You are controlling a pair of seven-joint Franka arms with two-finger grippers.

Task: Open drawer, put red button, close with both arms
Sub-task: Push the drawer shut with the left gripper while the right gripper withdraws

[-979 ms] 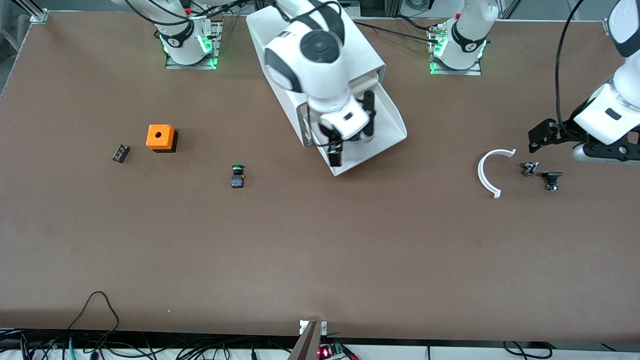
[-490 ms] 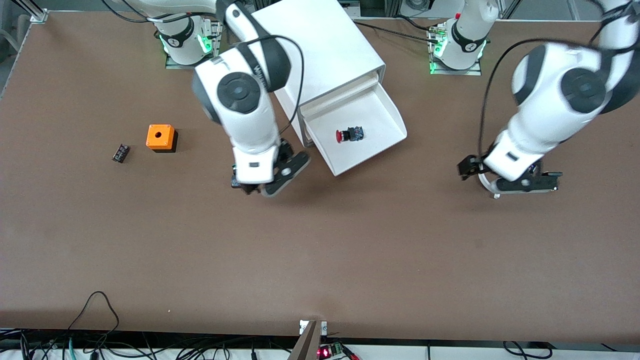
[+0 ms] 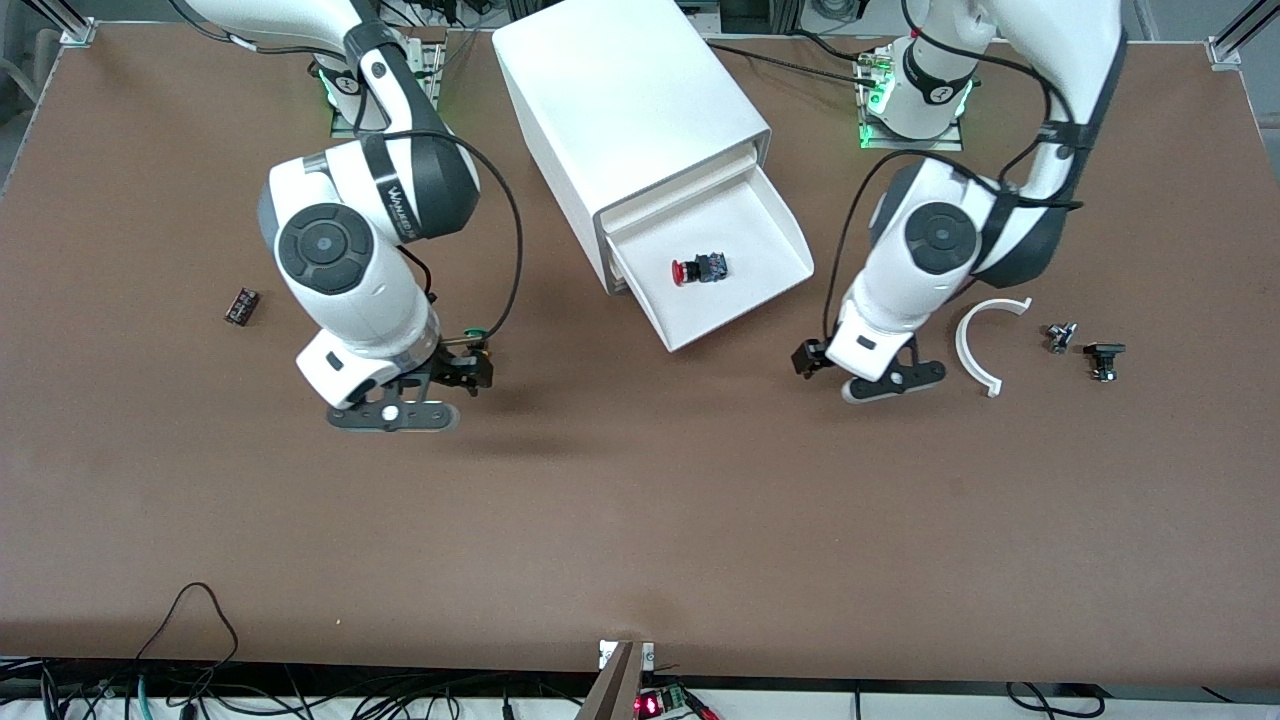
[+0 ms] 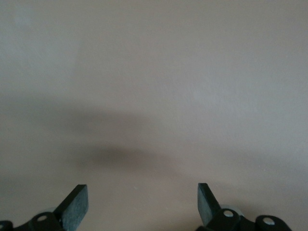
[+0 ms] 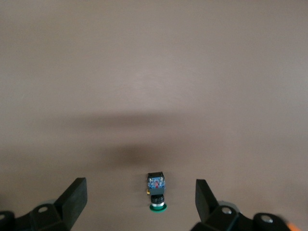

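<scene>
both arms swung off; red button (image 3: 699, 268) stays in open drawer (image 3: 760, 215)

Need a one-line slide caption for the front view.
Red button lies in the open drawer; left gripper and right gripper hang open over the table.

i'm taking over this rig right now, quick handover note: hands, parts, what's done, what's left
Left hand: open, empty, over bare table between the drawer and the white curved piece.
Right hand: open, empty, over the table by the green button.
Red button: lying in the open drawer of the white cabinet.
Done: drawer opened, red button put in.
Left: push the drawer shut.
</scene>
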